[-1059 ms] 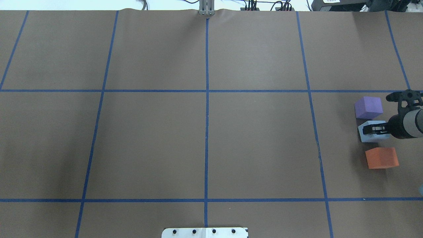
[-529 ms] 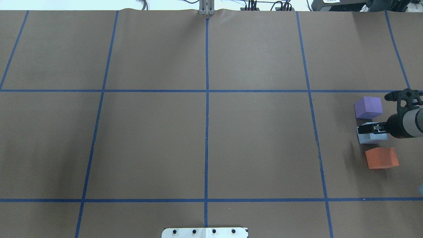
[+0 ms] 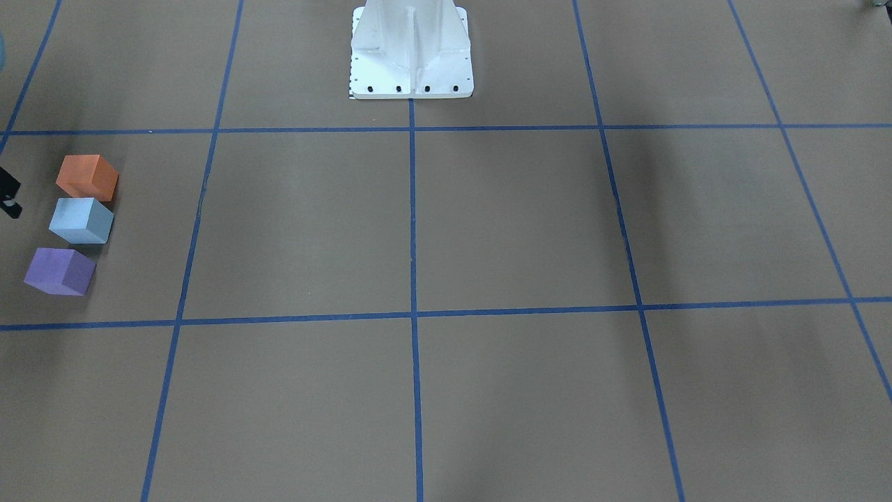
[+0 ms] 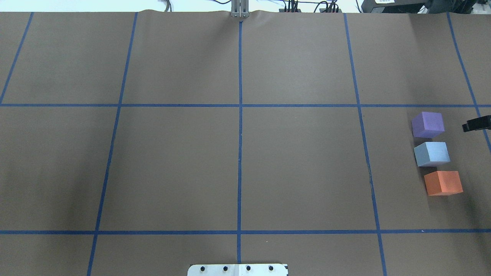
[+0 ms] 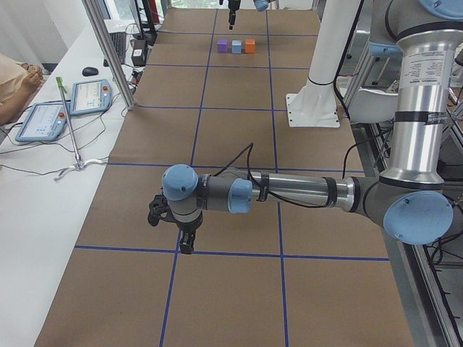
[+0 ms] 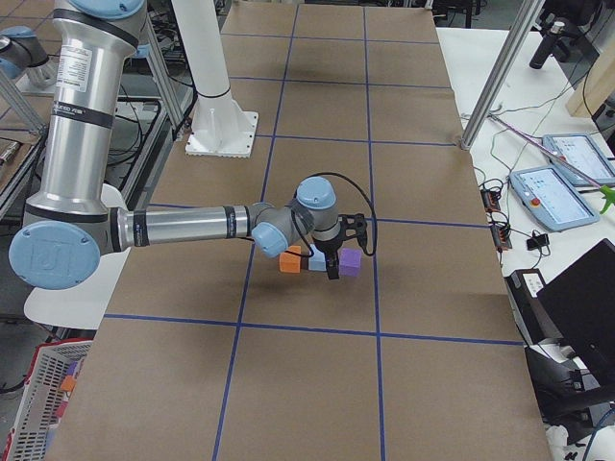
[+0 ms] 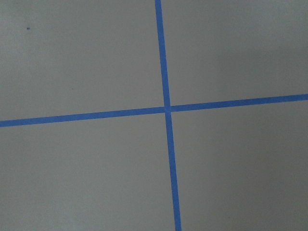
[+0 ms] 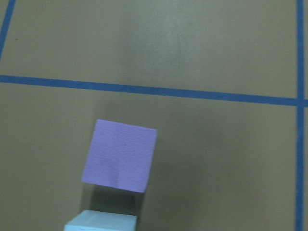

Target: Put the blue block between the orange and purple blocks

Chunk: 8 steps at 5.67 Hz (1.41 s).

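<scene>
The light blue block (image 4: pixel 432 153) rests on the table between the purple block (image 4: pixel 427 124) and the orange block (image 4: pixel 443 183), in a row at the far right. No gripper touches it. Only a black part of my right gripper (image 4: pixel 476 125) shows at the right edge, clear of the blocks and empty. In the exterior right view it hangs above the row (image 6: pixel 333 267). The right wrist view shows the purple block (image 8: pixel 120 156) and the top edge of the blue block (image 8: pixel 101 222). My left gripper (image 5: pixel 186 246) hovers over a tape crossing far from the blocks. I cannot tell whether it is open or shut.
Blue tape lines (image 4: pixel 239 126) divide the brown table cover into squares. The white robot base plate (image 4: pixel 238 270) sits at the near edge. Operator tablets (image 5: pixel 87 96) lie on a side table.
My right gripper has let go of the blue block and drawn back to the right edge of the overhead view. The blue block stays between the purple and orange blocks.
</scene>
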### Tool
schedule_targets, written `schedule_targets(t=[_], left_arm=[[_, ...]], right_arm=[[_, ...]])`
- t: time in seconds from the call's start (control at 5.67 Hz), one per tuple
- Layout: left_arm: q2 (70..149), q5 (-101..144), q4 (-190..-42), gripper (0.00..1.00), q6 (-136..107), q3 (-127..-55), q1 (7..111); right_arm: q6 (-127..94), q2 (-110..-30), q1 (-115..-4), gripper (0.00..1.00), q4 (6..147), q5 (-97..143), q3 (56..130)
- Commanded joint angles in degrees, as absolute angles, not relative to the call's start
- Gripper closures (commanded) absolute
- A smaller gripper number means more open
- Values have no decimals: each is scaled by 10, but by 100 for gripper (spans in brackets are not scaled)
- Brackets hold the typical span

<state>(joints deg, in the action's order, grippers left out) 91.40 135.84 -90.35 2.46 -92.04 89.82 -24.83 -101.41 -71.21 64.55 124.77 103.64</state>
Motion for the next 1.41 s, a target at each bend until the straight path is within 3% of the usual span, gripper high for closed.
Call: schedule_targets(t=[0.0,0.18,1.24], left_arm=[[914,1358,-904,0,25,-920,898],[914,1357,-904,0,26,-920,898],[907,1350,-902,0,22,-918,900]], right_arm=[[-13,-1006,-836,0,850,1300,1045],[13,-983,-856,0,900,1303,1028],[13,-986,-864,0,896,1299,1022]])
